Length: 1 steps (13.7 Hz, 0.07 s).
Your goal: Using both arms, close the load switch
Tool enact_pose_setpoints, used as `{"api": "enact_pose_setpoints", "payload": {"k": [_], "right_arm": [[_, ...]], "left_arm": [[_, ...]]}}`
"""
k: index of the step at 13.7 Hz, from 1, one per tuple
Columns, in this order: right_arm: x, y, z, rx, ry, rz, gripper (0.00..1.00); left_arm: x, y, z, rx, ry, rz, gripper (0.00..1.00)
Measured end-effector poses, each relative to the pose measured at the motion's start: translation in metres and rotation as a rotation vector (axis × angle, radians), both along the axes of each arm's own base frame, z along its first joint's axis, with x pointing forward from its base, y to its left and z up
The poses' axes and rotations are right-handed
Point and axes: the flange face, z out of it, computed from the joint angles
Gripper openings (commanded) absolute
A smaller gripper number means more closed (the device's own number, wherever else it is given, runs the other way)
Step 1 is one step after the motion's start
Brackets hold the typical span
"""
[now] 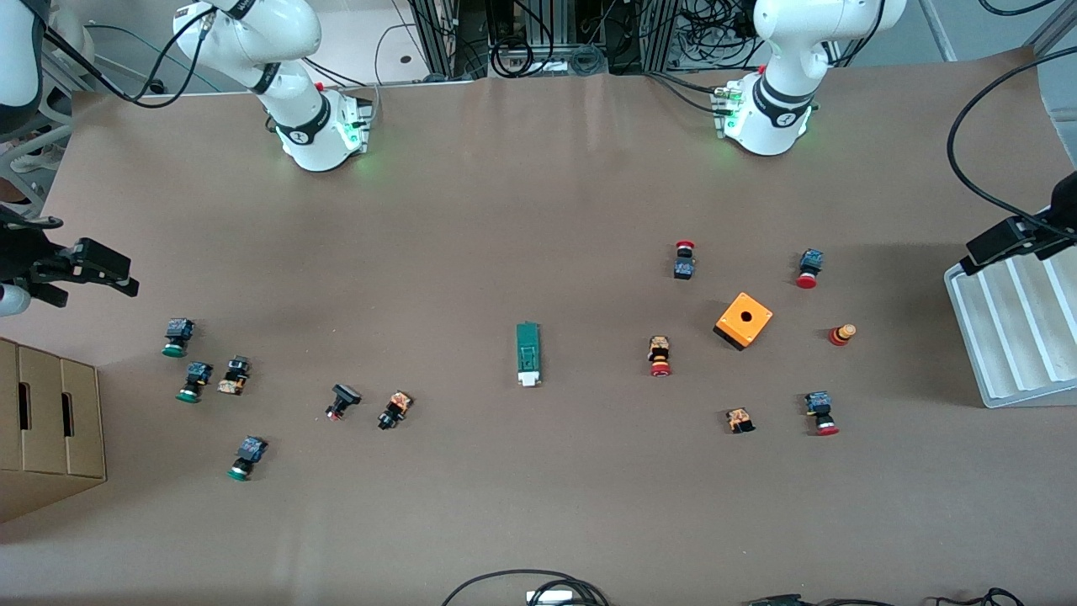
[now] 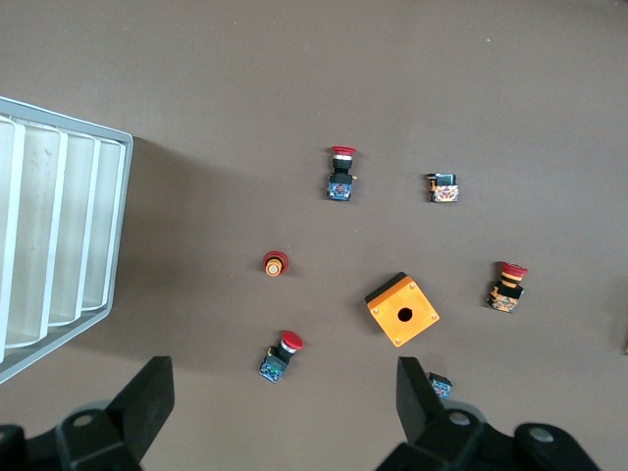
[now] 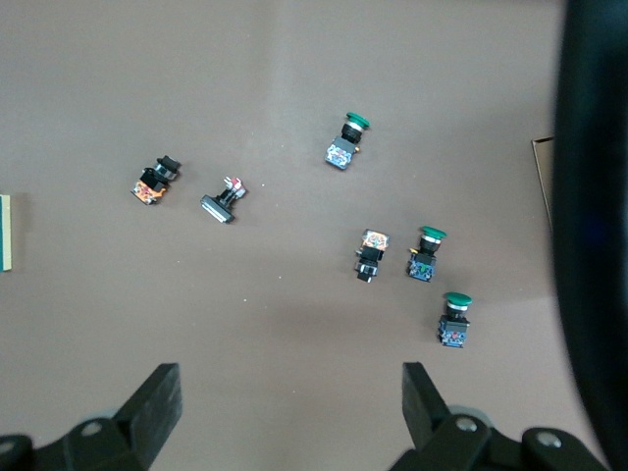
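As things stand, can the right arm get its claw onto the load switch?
Probably yes. The load switch lies alone mid-table with bare paper around it. The right claw, open, hangs over the table's edge at the right arm's end; the push buttons between sit low.

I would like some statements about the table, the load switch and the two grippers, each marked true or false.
1. The load switch lies on the table with no gripper touching it. True.
2. The left gripper is shut on the orange box. False: it is open and holds nothing.
3. The green-capped buttons lie toward the right arm's end. True.
4. The right gripper holds a button. False: it is open, above the table.
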Motion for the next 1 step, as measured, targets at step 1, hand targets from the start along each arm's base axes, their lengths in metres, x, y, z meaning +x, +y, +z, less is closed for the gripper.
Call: {"api": "enact_pose_setpoints", "payload": {"k": [1], "right_arm": [[0.0,0.0,0.0,0.0,0.0,0.0,1.0]], "left_arm": [[0.0,0.0,0.0,0.0,0.0,0.0,1.0]]}}
